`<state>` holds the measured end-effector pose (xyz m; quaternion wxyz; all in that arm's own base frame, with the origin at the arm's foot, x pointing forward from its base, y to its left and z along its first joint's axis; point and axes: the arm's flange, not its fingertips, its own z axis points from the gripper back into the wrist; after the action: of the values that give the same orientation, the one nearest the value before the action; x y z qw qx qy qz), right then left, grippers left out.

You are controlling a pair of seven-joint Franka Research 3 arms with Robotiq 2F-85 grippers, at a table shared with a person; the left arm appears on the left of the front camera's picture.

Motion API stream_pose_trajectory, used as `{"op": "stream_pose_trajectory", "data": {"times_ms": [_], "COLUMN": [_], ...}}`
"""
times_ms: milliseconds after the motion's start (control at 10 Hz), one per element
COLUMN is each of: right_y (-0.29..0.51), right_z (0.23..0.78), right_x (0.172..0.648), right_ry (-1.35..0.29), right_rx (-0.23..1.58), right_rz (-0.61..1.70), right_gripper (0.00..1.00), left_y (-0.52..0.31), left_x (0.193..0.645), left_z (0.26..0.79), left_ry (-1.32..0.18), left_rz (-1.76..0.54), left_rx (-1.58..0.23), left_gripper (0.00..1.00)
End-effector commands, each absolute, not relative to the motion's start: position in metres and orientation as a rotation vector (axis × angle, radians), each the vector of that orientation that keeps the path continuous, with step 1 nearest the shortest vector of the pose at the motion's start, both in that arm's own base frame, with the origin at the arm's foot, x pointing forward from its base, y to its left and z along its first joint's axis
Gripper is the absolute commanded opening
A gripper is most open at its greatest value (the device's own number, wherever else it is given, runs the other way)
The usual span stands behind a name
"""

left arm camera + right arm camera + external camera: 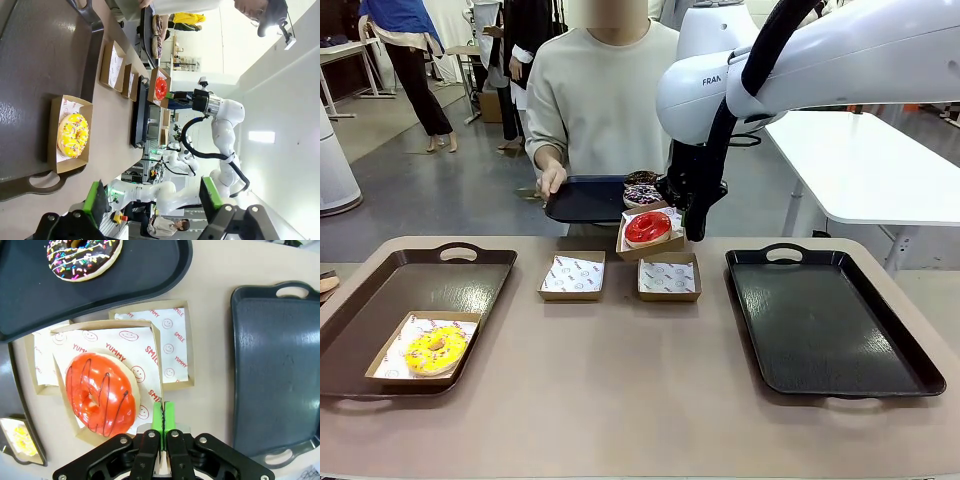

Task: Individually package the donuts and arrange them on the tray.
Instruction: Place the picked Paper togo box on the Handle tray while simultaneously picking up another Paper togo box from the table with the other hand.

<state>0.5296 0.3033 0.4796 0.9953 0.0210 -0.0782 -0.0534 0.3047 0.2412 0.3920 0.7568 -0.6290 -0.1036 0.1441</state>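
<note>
Above the table (pixel 620 400) — right gripper (pixel 163 412) clamps the rim of the carton (pixel 156 360) bearing the red donut (pixel 100 392); left gripper (pixel 152 196) stands open, empty.

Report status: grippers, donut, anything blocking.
Left gripper open. Right gripper shut on box rim, red donut inside, above two lined boxes. Person's hand on far tray close behind.

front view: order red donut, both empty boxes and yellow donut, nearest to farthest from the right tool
1. red donut, in the box held by the right tool, just beside it
2. right-hand empty box, just below
3. left-hand empty box, farther left
4. yellow donut, boxed on the left tray, far left
</note>
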Motion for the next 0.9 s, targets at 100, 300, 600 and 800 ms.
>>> {"op": "stream_pose_trajectory", "data": {"times_ms": [100, 300, 600, 800], "right_y": [0.29, 0.22, 0.156, 0.127], "right_z": [0.484, 0.51, 0.52, 0.512], "right_x": [0.524, 0.498, 0.468, 0.451], "right_ry": [-0.131, -0.099, -0.098, -0.093], "right_rx": [0.04, 0.114, 0.131, 0.119], "right_rz": [-0.07, -0.125, -0.169, -0.16], "right_gripper": [0.01, 0.01, 0.01, 0.01], "left_y": [0.231, 0.186, 0.135, 0.096], "left_x": [0.31, 0.34, 0.37, 0.39], "left_z": [0.406, 0.47, 0.516, 0.531], "left_ry": [-0.234, -0.252, -0.267, -0.274], "left_rz": [0.271, 0.165, 0.09, 0.053], "left_rx": [-1.301, -1.137, -0.97, -0.843], "left_gripper": [0.99, 0.99, 0.99, 0.99]}}
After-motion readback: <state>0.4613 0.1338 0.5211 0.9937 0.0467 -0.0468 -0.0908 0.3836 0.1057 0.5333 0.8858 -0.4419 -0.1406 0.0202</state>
